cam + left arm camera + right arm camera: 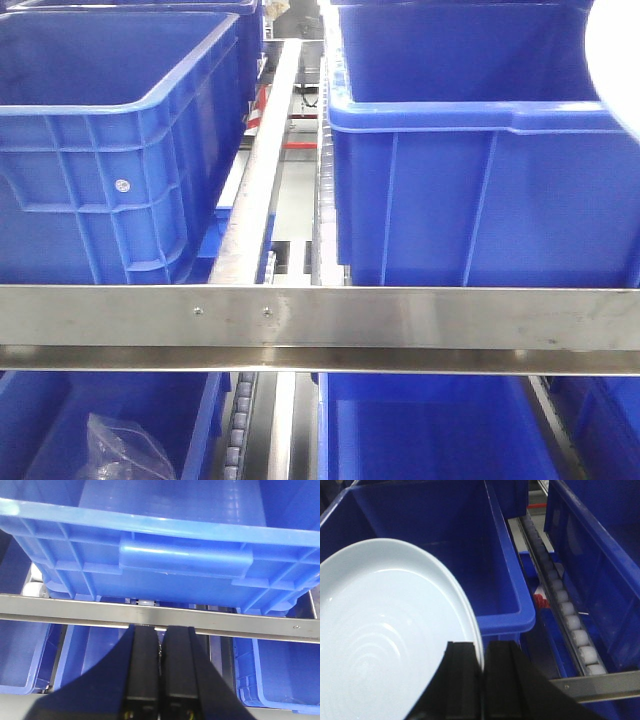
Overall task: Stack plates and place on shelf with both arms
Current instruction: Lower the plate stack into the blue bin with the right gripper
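A pale bluish-white plate [380,645] fills the lower left of the right wrist view, tilted, over the open blue bin [505,615]. My right gripper [483,646] is shut on its right rim, one finger on each side. I cannot tell whether a second plate lies under it. A white blurred edge of the plate [618,50] shows at the top right of the front view. My left gripper [160,629] is shut and empty, with its tips at the steel shelf rail [75,611] below a blue bin [185,560].
Two large blue bins [110,150] [480,190] stand on the upper shelf behind a steel crossbar [400,315]. More blue bins sit below, one holding a clear plastic bag [125,450]. A white roller track [567,615] runs between bins.
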